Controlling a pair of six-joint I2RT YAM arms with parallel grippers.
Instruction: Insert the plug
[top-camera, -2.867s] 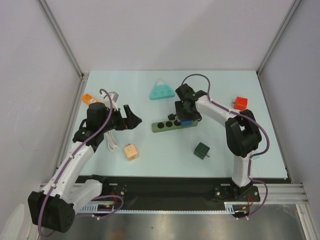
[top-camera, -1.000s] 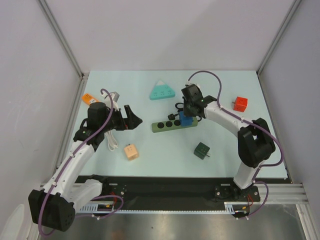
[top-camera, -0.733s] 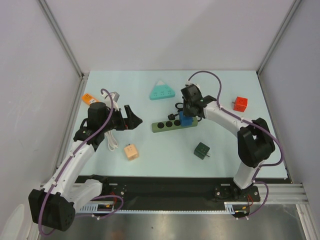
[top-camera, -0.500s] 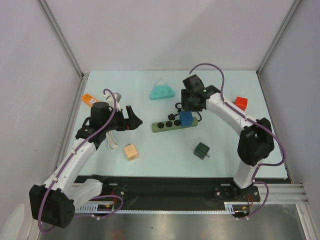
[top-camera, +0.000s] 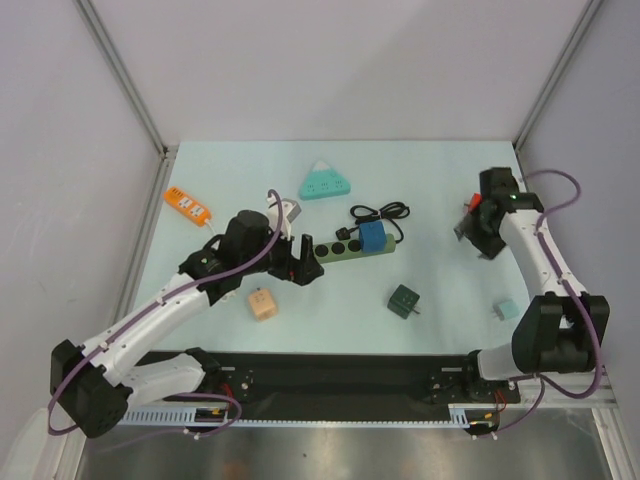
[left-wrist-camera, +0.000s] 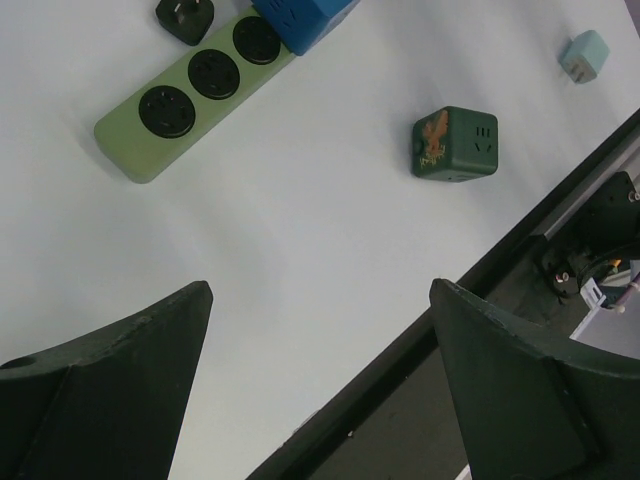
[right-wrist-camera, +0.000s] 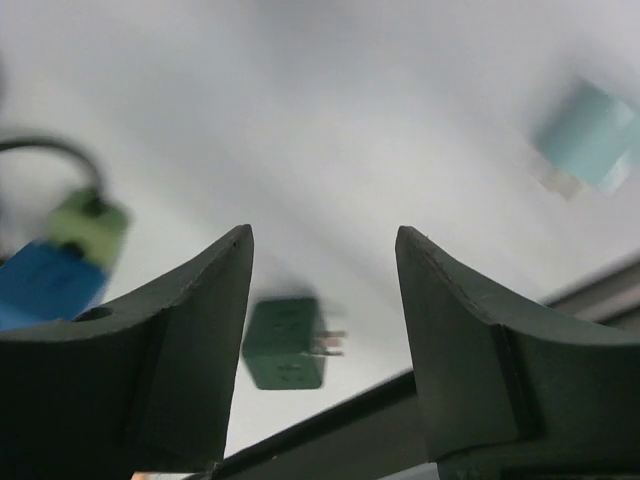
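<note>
The green power strip (top-camera: 335, 248) lies mid-table, and the left wrist view shows three round sockets on the strip (left-wrist-camera: 190, 95). A blue cube plug (top-camera: 372, 238) sits on its right end, apart from both grippers. A black plug (top-camera: 346, 233) with a coiled cable (top-camera: 380, 212) lies against the strip's far side. My left gripper (top-camera: 305, 268) hovers at the strip's left end, open and empty (left-wrist-camera: 320, 285). My right gripper (top-camera: 470, 232) is off to the right, open with nothing between its fingers (right-wrist-camera: 322, 232). The right wrist view catches the blue plug (right-wrist-camera: 45, 280) at its left edge.
A dark green cube adapter (top-camera: 404, 300) sits in front of the strip. A peach cube (top-camera: 262, 304) lies near the left arm. A small light blue adapter (top-camera: 508, 310) is at the right. A teal triangular socket (top-camera: 324, 182) and an orange strip (top-camera: 187, 204) lie farther back.
My right gripper has swung away from the blue plug to the right. My left arm has moved right to the strip's left end.
</note>
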